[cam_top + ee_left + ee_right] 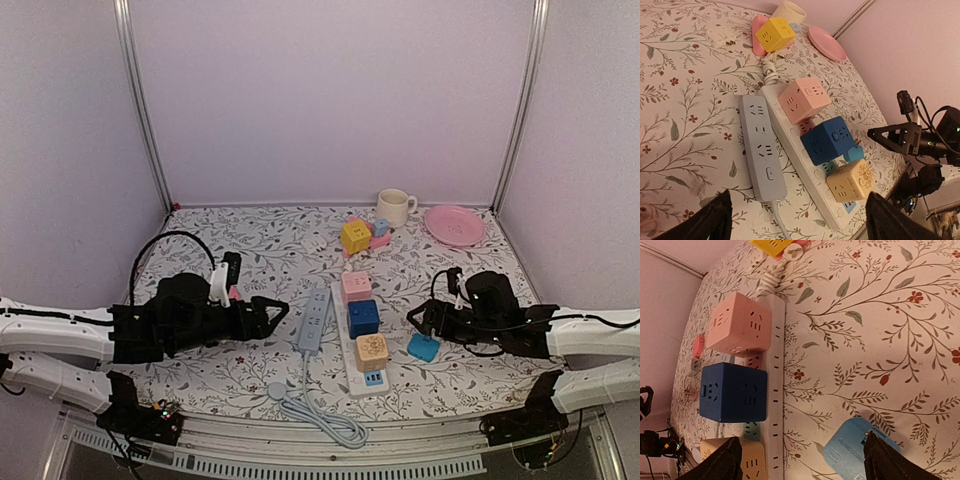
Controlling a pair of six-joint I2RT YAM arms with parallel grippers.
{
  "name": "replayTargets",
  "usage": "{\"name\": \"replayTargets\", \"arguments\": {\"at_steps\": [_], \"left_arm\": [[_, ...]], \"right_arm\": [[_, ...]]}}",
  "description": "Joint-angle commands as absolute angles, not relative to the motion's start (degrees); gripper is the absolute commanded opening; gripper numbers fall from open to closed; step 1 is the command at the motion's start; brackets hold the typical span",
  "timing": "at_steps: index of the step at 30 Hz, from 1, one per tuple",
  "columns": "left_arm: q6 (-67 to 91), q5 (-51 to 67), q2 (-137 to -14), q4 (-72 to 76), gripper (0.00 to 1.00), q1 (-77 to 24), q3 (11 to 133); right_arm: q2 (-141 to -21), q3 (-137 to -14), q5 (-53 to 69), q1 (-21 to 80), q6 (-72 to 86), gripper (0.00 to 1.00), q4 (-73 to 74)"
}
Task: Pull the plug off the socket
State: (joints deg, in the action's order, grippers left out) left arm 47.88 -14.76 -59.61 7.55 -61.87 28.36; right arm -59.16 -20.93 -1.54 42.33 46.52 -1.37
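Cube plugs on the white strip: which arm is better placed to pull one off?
Right, probably: the right tool is open close beside the blue cube on the white strip, while the grey strip lies between the left tool and it.

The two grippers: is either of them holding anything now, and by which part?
Nothing is held. The left gripper and the right gripper are both open and empty. The light blue plug lies loose under the right one, not gripped.

Middle of table (250,250): pink cube (356,286), blue cube (363,318) and tan cube (372,351) crowd the white strip (341,322); a grey strip (314,320) lies just beside its left flank. Toward the right edge the table is open, except a blue adapter (423,347) near the tan cube.
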Motion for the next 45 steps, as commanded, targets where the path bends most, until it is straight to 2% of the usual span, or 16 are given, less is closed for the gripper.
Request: {"name": "replayTargets", "arguments": {"at_steps": [1, 8, 17, 29, 34, 37, 40, 45], "left_arm": [[48.1, -14.0, -60.6, 10.0, 0.93, -62.3, 27.7], [47.7, -13.4, -61.8, 10.8, 0.93, -62.2, 28.4], [47.4, -11.5, -65.4, 12.8, 0.93, -62.2, 30.3], [46.4, -9.7, -71.4, 14.6, 0.93, -62.1, 33.6], [46.4, -7.6, -76.1, 16.5, 0.93, -62.0, 35.7], [47.0, -6.0, -78.9, 18.3, 0.92, -62.0, 36.3], [48.3, -4.3, -80.6, 20.5, 0.92, -62.1, 35.8], [50.0, -2.6, -82.1, 23.5, 0.92, -62.1, 34.3]], "right_arm": [[-62.9, -26.2, -6.6, 50.3, 46.6, 0.85, 1.2], [-67.6, -32.6, -18.1, 61.5, 50.1, 0.89, 8.5], [-73.2, -39.9, -26.6, 70.8, 52.5, 0.89, 13.6], [-89.1, -51.5, -31.4, 74.5, 54.7, 0.89, 23.9], [-92.1, -53.4, -31.4, 74.6, 55.1, 0.85, 25.3], [-92.8, -53.8, -31.2, 74.6, 55.0, 0.75, 25.3], [-92.6, -53.6, -31.1, 74.6, 55.1, 0.48, 25.3], [-89.3, -52.0, -31.8, 74.6, 55.9, 0.26, 24.3]]}}
